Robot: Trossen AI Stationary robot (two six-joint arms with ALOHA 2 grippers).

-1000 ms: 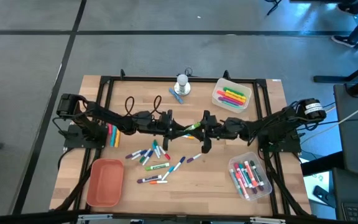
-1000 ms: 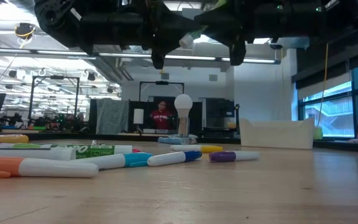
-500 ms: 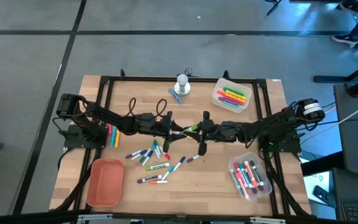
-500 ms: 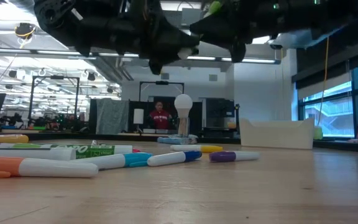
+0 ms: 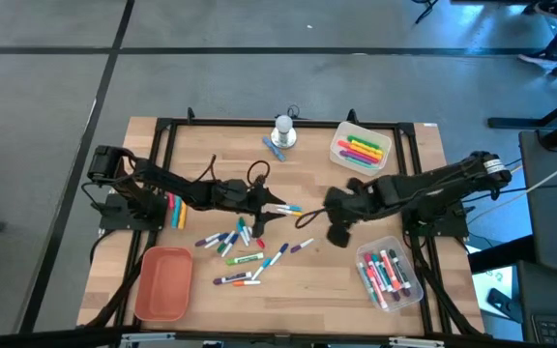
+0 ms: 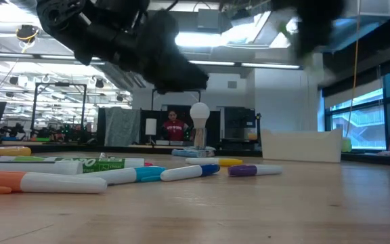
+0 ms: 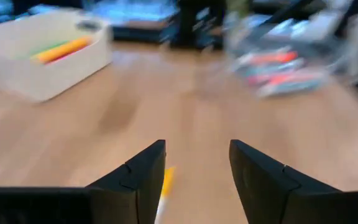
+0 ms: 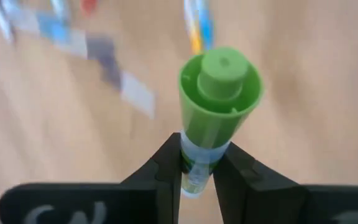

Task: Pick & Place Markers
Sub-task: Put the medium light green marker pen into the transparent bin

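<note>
My right gripper (image 8: pixel 197 163) is shut on a white-barrelled marker with a green cap (image 8: pixel 221 87). In the high view it hovers right of centre (image 5: pixel 339 232), above the wood. My left gripper (image 7: pixel 196 163) is open with nothing between its fingers, and hovers at the table's middle (image 5: pixel 265 205). A loose blue marker (image 5: pixel 286 208) and a loose yellow one lie side by side on the table just beyond its fingertips. Several more loose markers (image 5: pixel 240 246) lie flat on the table near the left gripper, and show in the low view (image 6: pixel 114 173). My right gripper pinches the marker's white barrel (image 8: pixel 199 177) between its two fingers, just behind the green cap. The capped end sticks out past the fingertips. The marker is lifted clear of the table.
A white bin of coloured markers (image 5: pixel 361 150) sits at the far right. A clear bin of markers (image 5: pixel 390 275) sits at the near right and an orange tray (image 5: pixel 162 282) at the near left. A silver-white knob object (image 5: pixel 283 130) stands at the far middle. More markers (image 5: pixel 175 211) lie by the left arm's base.
Both grippers met over the table's middle with the green-capped marker between them. The right gripper has drawn away toward the right and near edge, carrying the marker. The left gripper no longer has it and has stayed near the middle.
</note>
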